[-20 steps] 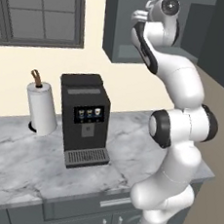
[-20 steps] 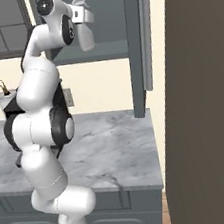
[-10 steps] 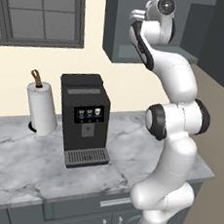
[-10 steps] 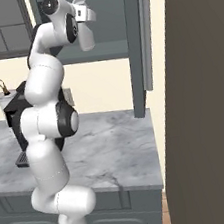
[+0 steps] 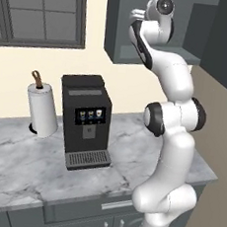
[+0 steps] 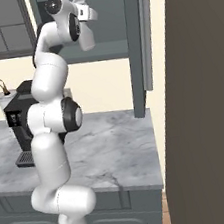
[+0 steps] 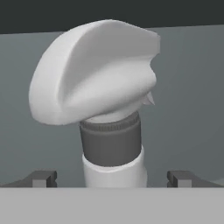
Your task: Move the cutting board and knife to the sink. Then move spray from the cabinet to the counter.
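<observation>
Reaching into the cabinet [image 6: 121, 17], the arm has been pushed slightly deeper over the last second; the claw [image 7: 112, 178] is spread wide around the spray [image 7: 103, 83], nothing gripped yet, so closing seems due next

The arm [image 5: 169, 141] is built of glossy white, rounded shell segments, fat and tube-like, joined by dark grey to black round joint caps; one large dark disc sits at about 3 o'clock of the mid-arm in the left base view. The wrist ends in a white head with a small dark circular cap. Two small dark grey, blocky fingertips [image 7: 41, 178] show, their detail probably too blurred to judge.
</observation>
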